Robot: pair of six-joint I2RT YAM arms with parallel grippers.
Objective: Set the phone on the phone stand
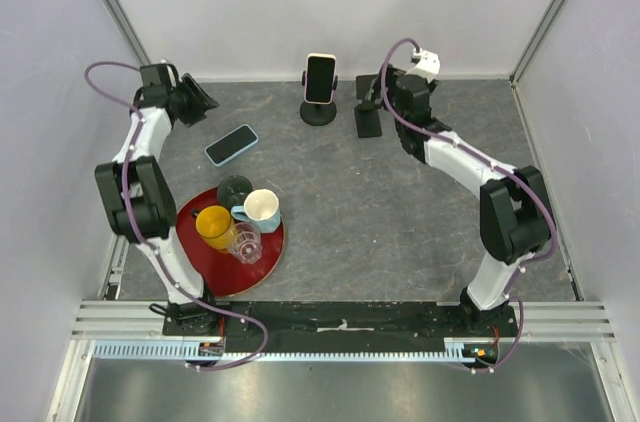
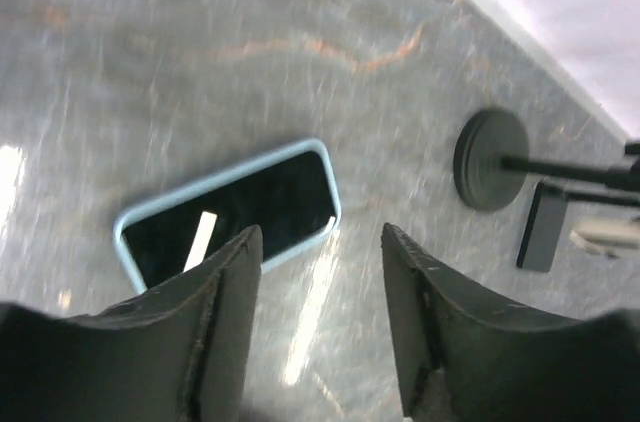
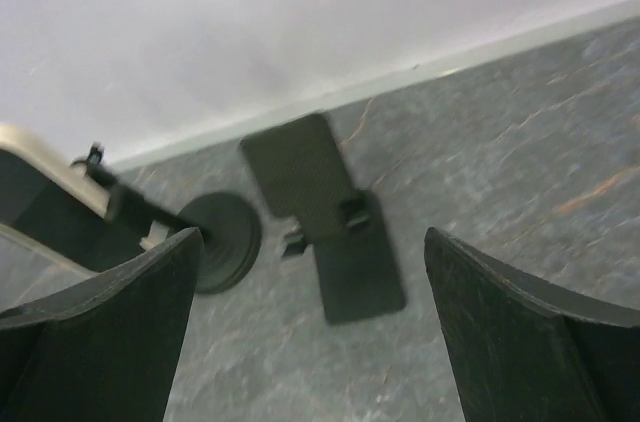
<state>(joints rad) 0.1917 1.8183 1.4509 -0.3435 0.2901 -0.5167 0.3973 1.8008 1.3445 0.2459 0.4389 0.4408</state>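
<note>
Left tool (image 2: 320, 242), open, views the blue phone (image 2: 230, 212); right tool (image 3: 312, 240), open, views instead the folding stand (image 3: 300, 167).

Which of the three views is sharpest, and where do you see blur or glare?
Top external view: sharpest, evenly lit. Left wrist view: smeared table, white glare streak on the blue-cased phone. Right wrist view: soft, empty black stand fuzzy-edged.

Folding stand (image 3: 335, 232) beside round-based stand (image 3: 222, 242)
</note>
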